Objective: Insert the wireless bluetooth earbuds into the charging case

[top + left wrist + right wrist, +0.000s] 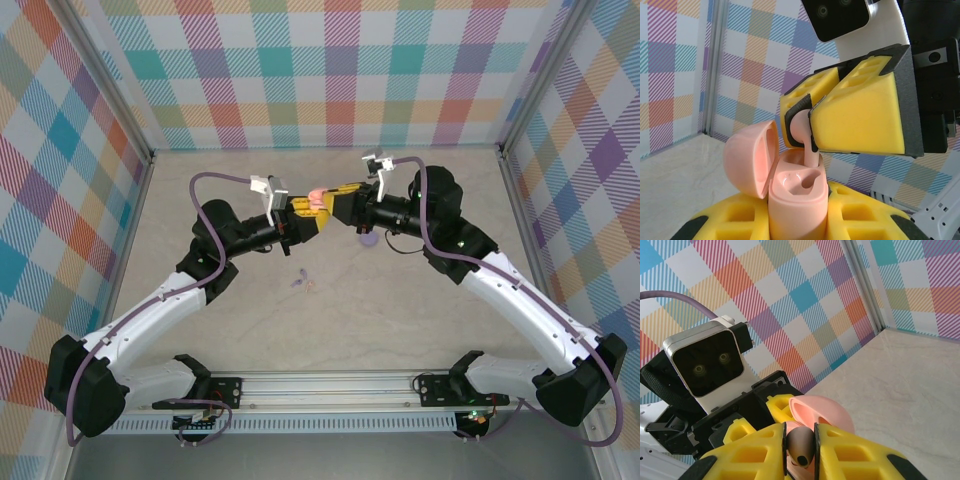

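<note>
We are gripping the pink charging case (797,200) upright between the yellow pads of our left gripper (300,208), which is closed narrowly on its body. The lid (752,157) is hanging open, tilting away to the side of the case that lies away from the other hand. Our right gripper (338,203) is meeting the left one tip to tip, its jaws pinching a pink earbud (802,135) by the head. The stem is pointing down from those fingertips and reaching the rim of the case's open top; whether it is sitting in a socket we cannot tell. On the table (440,300), just under the right wrist, a purple round disc (368,240) is lying. Well below both grippers, toward our bases, a tiny lilac piece (296,283) and a paler piece (310,286) are lying side by side.
</note>
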Available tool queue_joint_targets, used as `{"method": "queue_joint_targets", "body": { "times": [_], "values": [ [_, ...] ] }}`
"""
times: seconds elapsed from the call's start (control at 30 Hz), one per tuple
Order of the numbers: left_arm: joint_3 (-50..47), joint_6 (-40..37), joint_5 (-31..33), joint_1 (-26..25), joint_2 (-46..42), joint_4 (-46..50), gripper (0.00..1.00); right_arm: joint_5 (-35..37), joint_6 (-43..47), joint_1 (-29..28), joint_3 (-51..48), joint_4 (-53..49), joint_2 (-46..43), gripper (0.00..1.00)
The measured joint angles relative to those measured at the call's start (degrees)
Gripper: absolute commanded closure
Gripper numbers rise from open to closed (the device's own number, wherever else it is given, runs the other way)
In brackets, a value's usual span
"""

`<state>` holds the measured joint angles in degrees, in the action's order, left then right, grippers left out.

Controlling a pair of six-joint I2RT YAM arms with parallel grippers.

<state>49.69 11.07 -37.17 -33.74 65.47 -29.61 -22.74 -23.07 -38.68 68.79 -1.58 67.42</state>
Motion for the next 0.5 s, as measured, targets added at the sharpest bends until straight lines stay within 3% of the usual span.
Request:
{"method": "queue_joint_targets", "body": {
  "times": [0.5],
  "values": [
    [0.0,-1.6,0.5,0.0,-0.4,2.2,0.8,1.8,0.3,-0.2,1.6,-5.2,-0.1,0.5]
  ]
}}
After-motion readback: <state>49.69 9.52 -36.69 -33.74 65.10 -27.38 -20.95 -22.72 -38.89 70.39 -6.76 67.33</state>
